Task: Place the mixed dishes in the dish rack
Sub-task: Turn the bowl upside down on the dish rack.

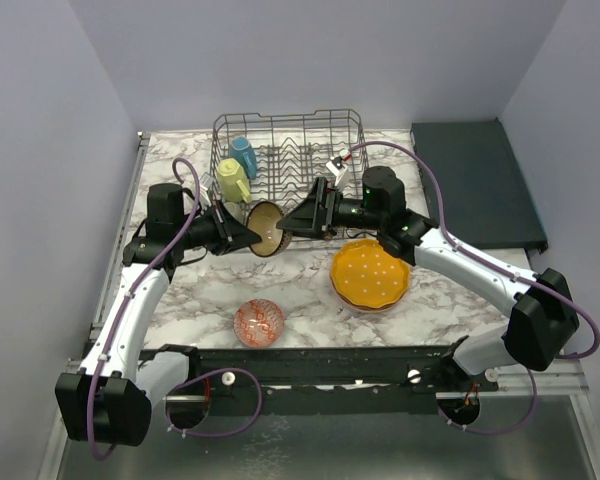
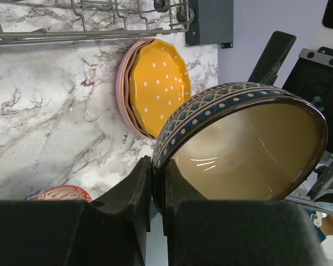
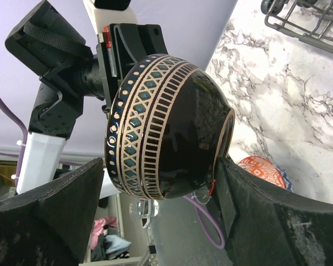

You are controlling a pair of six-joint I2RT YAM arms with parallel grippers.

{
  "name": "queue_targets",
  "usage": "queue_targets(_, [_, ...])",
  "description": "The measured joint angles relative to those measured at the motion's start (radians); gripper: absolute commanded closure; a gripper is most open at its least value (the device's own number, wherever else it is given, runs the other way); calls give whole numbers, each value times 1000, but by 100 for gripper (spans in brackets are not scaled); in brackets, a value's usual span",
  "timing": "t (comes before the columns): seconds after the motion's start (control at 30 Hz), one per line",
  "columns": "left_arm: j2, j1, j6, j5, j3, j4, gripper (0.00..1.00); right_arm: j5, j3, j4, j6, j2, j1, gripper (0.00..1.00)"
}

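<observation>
Dark brown bowl (image 2: 250, 155), rim clamped in left claw (image 2: 154, 173), right claw (image 3: 158, 166) apart around it, right wrist alone shows underside.

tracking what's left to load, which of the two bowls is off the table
The dark brown bowl with the patterned band, pinched by its rim in the left gripper in mid-air; the red-patterned bowl sits on the marble table.

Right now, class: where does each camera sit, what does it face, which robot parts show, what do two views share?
Top external: above, behind bases; looks down on table, dish rack, left arm, right arm.
Left wrist: on left arm; faces the dark bowl pinched by left gripper.
Right wrist: on right arm; faces that bowl's outside between right gripper fingers.
Shared: both wrists see the bowl.
</observation>
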State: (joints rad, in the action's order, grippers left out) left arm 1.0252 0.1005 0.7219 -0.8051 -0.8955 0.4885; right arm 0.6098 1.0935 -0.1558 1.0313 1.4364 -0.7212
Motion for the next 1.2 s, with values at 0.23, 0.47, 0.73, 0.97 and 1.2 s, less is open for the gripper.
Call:
queue_targets(0.23, [-17, 0, 3, 0, 4, -8, 100, -9, 0, -1, 12, 0, 0, 42])
queue_targets(0.47, [-18, -1, 14, 1, 13, -9, 87, -19, 0, 0, 14, 2, -3, 62])
queue_targets(0.73, [-18, 0, 22, 4, 18, -18, 58, -44, 2, 27, 0, 2, -12, 65])
queue_targets(0.97, [-19, 0, 25, 2, 18, -29, 50, -85, 20, 85, -41, 1, -18, 66])
queue_targets(1.2, [-24, 0, 24, 7, 18, -31, 46, -157, 64, 187, -115, -6, -19, 69])
